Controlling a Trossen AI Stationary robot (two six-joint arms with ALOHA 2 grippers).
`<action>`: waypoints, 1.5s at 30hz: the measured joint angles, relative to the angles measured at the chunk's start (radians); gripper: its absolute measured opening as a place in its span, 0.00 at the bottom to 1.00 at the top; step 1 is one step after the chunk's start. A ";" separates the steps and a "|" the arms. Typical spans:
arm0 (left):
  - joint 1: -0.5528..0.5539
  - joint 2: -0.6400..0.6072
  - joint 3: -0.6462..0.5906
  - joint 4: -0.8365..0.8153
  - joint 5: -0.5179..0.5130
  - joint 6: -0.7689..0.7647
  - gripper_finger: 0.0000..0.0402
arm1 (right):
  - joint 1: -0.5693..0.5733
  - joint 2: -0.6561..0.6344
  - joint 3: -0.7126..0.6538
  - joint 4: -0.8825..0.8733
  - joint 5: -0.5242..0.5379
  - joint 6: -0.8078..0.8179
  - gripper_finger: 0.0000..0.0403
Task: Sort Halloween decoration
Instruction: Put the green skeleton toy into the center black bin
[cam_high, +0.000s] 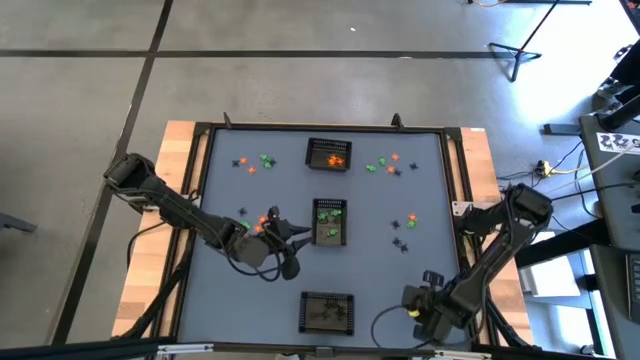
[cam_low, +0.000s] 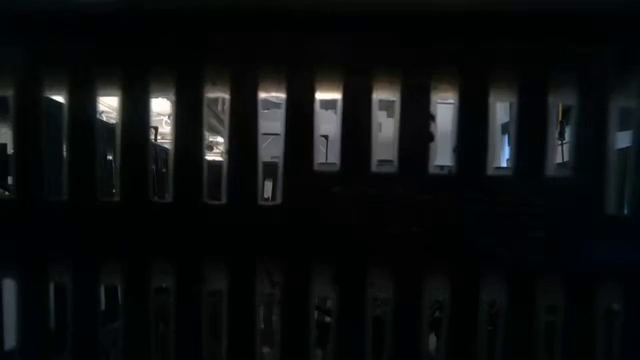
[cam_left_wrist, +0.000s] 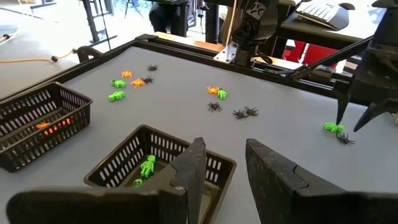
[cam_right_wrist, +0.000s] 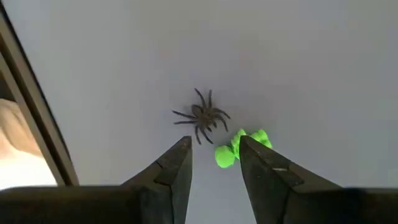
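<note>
From above, a grey table (cam_high: 300, 240) framed in black is seen, with three black mesh baskets set in a line down its middle: the far basket (cam_high: 329, 155) holds orange trinkets, the middle basket (cam_high: 329, 221) holds green ones, and the near basket (cam_high: 327, 312) holds dark ones. Loose Halloween decoration (cam_high: 383, 165) is scattered in small clusters of orange, green and black to the far left, far right and middle right of the table. The left gripper (cam_high: 292, 233) is placed just beside the middle basket on its left side, while the right gripper (cam_high: 432, 281) is held low over the near right part of the table. In the low view, little is shown beyond dark vertical bars with bright gaps between them, and neither arm can be made out. In the left wrist view, the left fingers (cam_left_wrist: 193, 171) are seen parted with nothing between them, just at the rim of the middle basket, in which a green figure (cam_left_wrist: 147, 167) lies. In the right wrist view, the right gripper's fingers (cam_right_wrist: 264, 168) are seen apart and empty above the table, with a green trinket (cam_right_wrist: 231, 150) between their tips and a black spider (cam_right_wrist: 203, 116) just beyond.
</note>
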 joint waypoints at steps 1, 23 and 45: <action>0.002 0.000 0.000 0.000 0.000 0.000 0.27 | 0.000 -0.009 -0.010 -0.006 0.001 0.015 0.33; 0.002 0.000 0.000 -0.022 0.007 -0.010 0.27 | -0.022 -0.025 -0.193 0.125 -0.005 0.097 0.23; 0.023 0.000 0.000 -0.023 0.000 -0.009 0.27 | -0.306 -0.281 -0.202 0.277 0.629 -0.450 0.05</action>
